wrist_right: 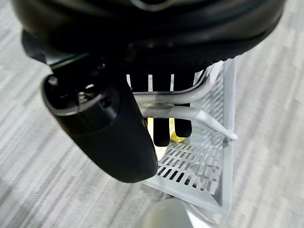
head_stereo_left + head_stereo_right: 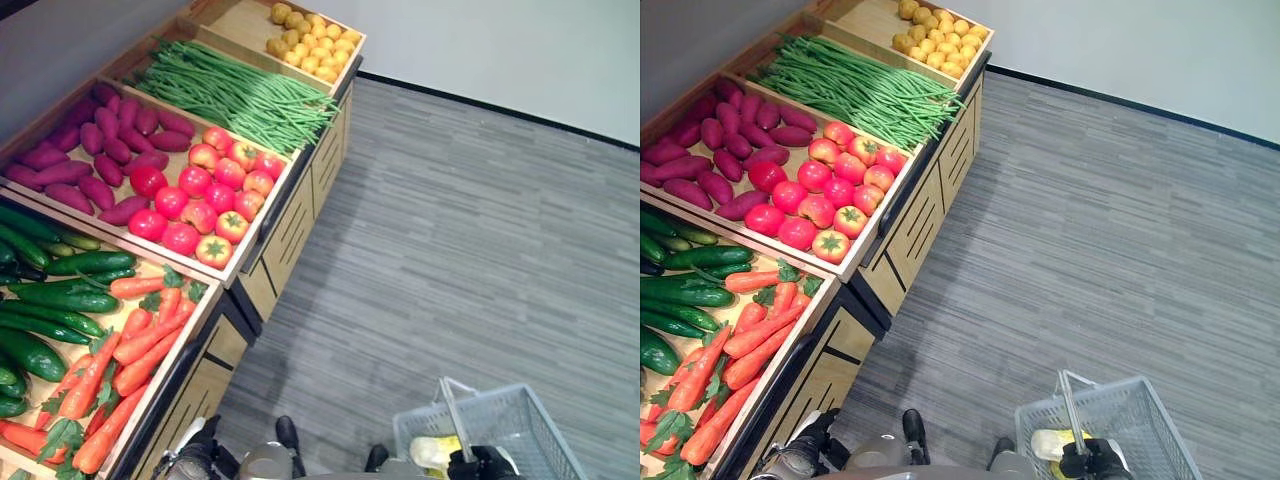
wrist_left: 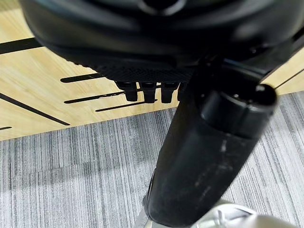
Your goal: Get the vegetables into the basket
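The right hand (image 1: 161, 118) has its fingers curled round the handle of the light grey plastic basket (image 2: 520, 420); a pale yellow vegetable, perhaps, lies inside. The left hand (image 3: 147, 90) hangs open, empty. Carrots (image 2: 140, 340) wait in the crate; stiff, light; grasp mid-length.

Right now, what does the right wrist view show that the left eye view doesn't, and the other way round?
The right wrist view alone shows the right hand with its fingers hooked over the basket's plastic handles. The left eye view alone shows the produce stand: cucumbers, carrots, tomatoes, sweet potatoes, green beans and small yellow fruit. Both show the grey plastic basket, something yellow inside it, and the grey striped floor.
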Tool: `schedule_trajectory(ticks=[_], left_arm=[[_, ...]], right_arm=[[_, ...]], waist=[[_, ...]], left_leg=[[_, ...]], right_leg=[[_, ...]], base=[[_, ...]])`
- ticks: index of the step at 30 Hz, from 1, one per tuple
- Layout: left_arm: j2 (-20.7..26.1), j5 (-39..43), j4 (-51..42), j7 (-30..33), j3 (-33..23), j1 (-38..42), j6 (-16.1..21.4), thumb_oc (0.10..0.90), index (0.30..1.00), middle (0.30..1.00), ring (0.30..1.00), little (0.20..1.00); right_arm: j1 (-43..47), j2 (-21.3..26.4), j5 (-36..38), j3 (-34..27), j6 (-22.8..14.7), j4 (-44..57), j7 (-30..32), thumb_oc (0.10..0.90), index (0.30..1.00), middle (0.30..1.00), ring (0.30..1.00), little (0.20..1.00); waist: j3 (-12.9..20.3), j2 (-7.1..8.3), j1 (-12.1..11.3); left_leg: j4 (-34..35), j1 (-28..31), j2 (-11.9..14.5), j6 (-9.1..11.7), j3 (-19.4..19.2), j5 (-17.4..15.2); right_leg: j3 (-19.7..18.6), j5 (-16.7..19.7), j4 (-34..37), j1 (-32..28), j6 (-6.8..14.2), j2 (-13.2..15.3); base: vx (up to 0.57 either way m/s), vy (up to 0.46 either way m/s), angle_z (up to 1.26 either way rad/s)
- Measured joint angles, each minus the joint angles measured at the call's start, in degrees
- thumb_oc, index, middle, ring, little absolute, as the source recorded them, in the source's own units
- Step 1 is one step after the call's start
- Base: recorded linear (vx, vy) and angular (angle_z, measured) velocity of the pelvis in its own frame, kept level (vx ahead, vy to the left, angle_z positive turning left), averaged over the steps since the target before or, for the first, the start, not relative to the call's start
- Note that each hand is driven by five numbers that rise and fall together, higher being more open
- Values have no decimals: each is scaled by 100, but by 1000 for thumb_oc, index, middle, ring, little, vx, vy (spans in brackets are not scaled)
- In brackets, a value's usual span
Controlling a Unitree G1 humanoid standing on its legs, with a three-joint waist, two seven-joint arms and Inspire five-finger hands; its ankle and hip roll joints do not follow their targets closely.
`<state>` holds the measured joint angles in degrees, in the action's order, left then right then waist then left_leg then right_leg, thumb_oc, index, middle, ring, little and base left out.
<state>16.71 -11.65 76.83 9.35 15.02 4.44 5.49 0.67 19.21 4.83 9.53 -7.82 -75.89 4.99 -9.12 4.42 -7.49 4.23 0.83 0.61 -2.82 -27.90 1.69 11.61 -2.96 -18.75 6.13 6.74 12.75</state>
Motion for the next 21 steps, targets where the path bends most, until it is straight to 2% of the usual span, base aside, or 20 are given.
schedule_trajectory(ticks=[2,3,4,6,7,8,9,11,12,14,15,16,19,21], left_arm=[[10,49,-3,1,6,-14,-3,900,1000,1000,1000,1000],[9,53,-19,1,13,-5,-3,900,1000,1000,1000,1000],[25,104,7,4,5,-9,-4,900,1000,1000,1000,1000],[7,167,-29,30,78,34,12,900,1000,1000,1000,1000],[-25,168,103,-1,-35,97,9,900,1000,1000,1000,1000],[-48,168,120,-6,-55,90,20,900,1000,1000,1000,1000],[-110,165,168,25,-139,84,37,900,1000,1000,1000,1000],[-164,164,289,31,-153,188,48,900,1000,1000,1000,1000],[-162,164,270,30,-179,168,44,900,1000,1000,1000,1000],[-111,179,236,32,-225,-112,39,900,1000,1000,1000,1000],[-99,206,240,34,-228,-211,37,900,1000,1000,1000,1000],[-130,271,223,21,-232,-375,46,900,1000,1000,1000,1000],[-217,280,267,-2,-348,-525,43,900,1000,1000,1000,1000],[-226,374,232,-2,-349,-517,55,900,1000,1000,1000,1000]], right_arm=[[35,18,2,1,-44,24,11,400,300,300,300,300],[59,26,3,1,-46,30,9,400,300,300,300,300],[85,-3,8,30,-44,34,4,400,300,300,300,300],[59,-40,13,92,-87,53,-21,400,300,300,300,300],[93,-78,35,121,-141,62,-10,400,300,300,300,300],[81,-105,54,130,-153,47,-24,400,300,300,300,300],[67,-121,66,114,-161,-3,26,400,300,300,300,300],[98,-67,73,109,-186,81,18,400,300,300,300,300],[111,-68,87,98,-188,55,40,400,300,300,300,300],[121,-76,103,89,-168,117,-7,400,300,300,300,300],[80,-87,103,90,-162,96,-29,400,300,300,300,300],[85,-82,100,94,-120,-5,-75,400,300,300,300,300],[202,63,59,74,-102,27,-90,400,300,300,300,300],[207,150,57,94,-86,52,-125,400,300,300,300,300]], waist=[[-20,-26,2],[-63,-89,30],[-87,-97,90],[-150,-159,120],[-226,-279,300],[-248,-315,334],[-338,-391,402],[-433,-474,495],[-453,-457,521],[-476,-330,533],[-484,-292,504],[-432,-345,496],[-396,-407,227],[-421,-271,113]], left_leg=[[54,110,-30,-57,79,-38],[86,165,-59,-120,183,-78],[84,190,-58,-124,274,-87],[86,209,-47,-206,495,-161],[79,207,47,-112,710,-7],[80,230,9,-113,828,-9],[84,305,-25,-78,1125,-33],[84,293,-45,-107,1512,-109],[110,290,-57,-104,1515,-103],[116,469,-62,84,1916,-220],[115,589,22,168,2012,-268],[99,713,399,343,1931,-321],[-115,662,777,595,1858,-66],[-326,535,885,797,1955,112]], right_leg=[[-238,43,-808,342,77,74],[-374,-55,-1160,530,213,50],[-783,-168,-1258,610,264,-96],[-1224,-325,-1009,823,101,-520],[-1651,-362,-398,733,82,-925],[-1656,-307,-130,783,97,-984],[-1918,-220,367,785,37,-1144],[-2253,108,1195,840,52,-1154],[-2282,252,1393,882,50,-1095],[-2205,598,1594,835,38,-783],[-2033,828,1534,715,11,-778],[-1672,981,1500,547,-134,-1008],[-1415,1015,1731,333,-488,-1353],[-1214,1042,1956,124,-601,-1390]], base=[[60,55,6],[119,19,41],[121,-21,44],[118,-45,59],[78,-51,88],[192,-200,117],[119,-145,102],[144,-148,96],[161,-159,74],[156,-288,98],[132,-359,140],[111,-337,102],[81,-321,39],[49,-257,49]])
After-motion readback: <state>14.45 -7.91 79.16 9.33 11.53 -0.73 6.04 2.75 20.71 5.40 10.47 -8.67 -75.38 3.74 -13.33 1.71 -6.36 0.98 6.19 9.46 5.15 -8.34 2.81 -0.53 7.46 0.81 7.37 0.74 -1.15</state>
